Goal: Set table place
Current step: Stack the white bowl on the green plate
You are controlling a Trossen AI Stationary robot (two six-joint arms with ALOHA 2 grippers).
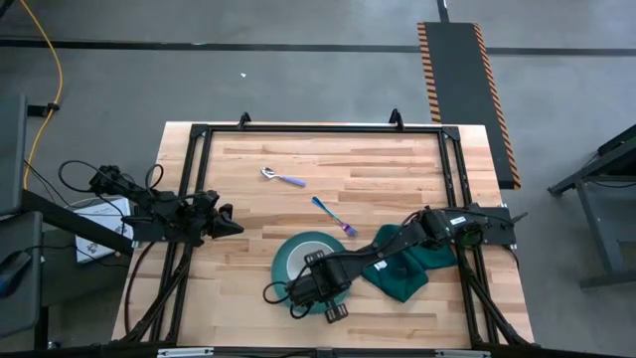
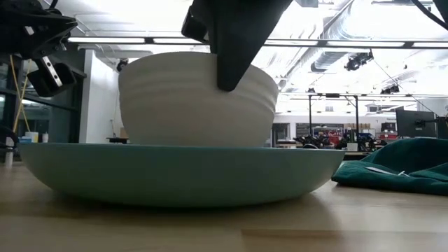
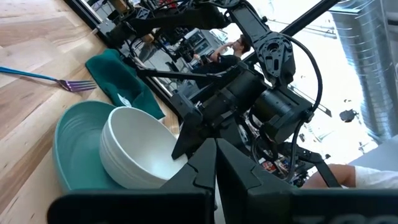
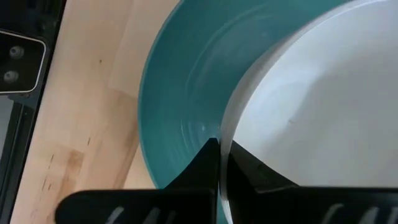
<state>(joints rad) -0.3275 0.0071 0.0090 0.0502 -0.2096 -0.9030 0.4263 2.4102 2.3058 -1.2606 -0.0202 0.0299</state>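
Observation:
A white bowl (image 3: 140, 149) sits inside the round teal plate (image 1: 293, 249) at the middle of the table's near half. My right gripper (image 4: 221, 146) reaches over the plate from the right and is shut on the bowl; its arm hides part of the bowl in the high view. The fork (image 1: 333, 216) and the spoon (image 1: 281, 178), both with blue-purple handles, lie flat on the wood farther back. My left gripper (image 1: 234, 224) waits shut at the table's left edge, pointing level, touching nothing. My right gripper pinches the bowl's rim (image 4: 225, 134) on the side toward the table's near edge, one finger inside the bowl and one finger (image 2: 231, 63) outside against its wall. The fingers come from above, pointing steeply down. The bowl stands upright and level in the plate.
A dark green cloth (image 1: 409, 270) lies bunched just right of the plate, under my right arm. The black metal frame (image 1: 199, 134) runs along the table's edges. Bare wood lies between the plate and the left arm. A person shows in the room beyond the table.

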